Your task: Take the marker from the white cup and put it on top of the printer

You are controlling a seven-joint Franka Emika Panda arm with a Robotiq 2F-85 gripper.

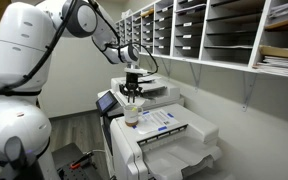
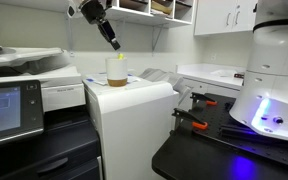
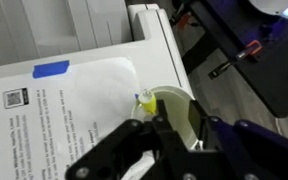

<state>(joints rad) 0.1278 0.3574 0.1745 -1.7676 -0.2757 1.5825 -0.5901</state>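
The white robot arm (image 1: 29, 60) is the biggest thing here, and it reaches from its base over the machines. Under its end stands the printer (image 2: 129, 125), a large white and light-grey body with a flat top. Beside it, in an exterior view, there is a taller white and black machine (image 2: 24, 95) with a dark screen on its front. On the wall above, open shelves (image 1: 199, 30) hold stacks of paper. A big part of the printer's flat top is covered by a sheet of paper (image 3: 54, 105), white with printed text and a blue strip near its far edge.

The gripper (image 2: 115, 45) hangs with its fingers pointing down, directly over the white cup (image 2: 117, 71). The fingers are a little apart, though the views show them only as dark shapes.

The cup stands upright on the printer's top, close to one edge and near a corner, just beside the sheet of paper. The marker (image 3: 147, 99) stands inside the cup, and its yellowish-green end shows a little above the rim, just under the fingertips.
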